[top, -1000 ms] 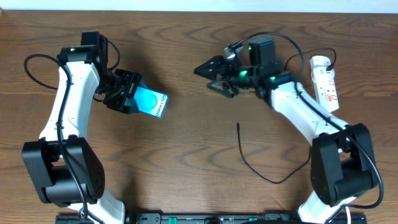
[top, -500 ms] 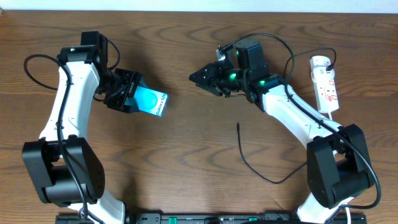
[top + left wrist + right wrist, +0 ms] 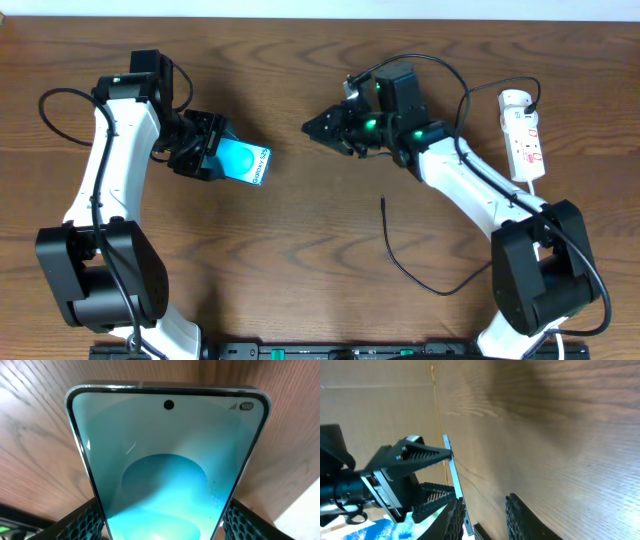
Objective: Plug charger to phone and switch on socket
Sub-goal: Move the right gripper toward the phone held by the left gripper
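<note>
All I have beneath me is a dark brown wooden table (image 3: 300, 250), its grain running left to right in long wavy streaks. A pale strip (image 3: 300, 8) lines its far edge. In my right wrist view a flat tan board (image 3: 370, 410) with thin seams stands beyond the wood. My left wrist view catches a pale patch (image 3: 305, 520) in its lower right corner.

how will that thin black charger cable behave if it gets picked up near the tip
Probably floppy: the charger lies in a loose curve on the table, so it would likely sag and trail behind a grasp. It looks thin, so likely light and easy to drag. Its small connector tip may droop unless gripped close.
</note>
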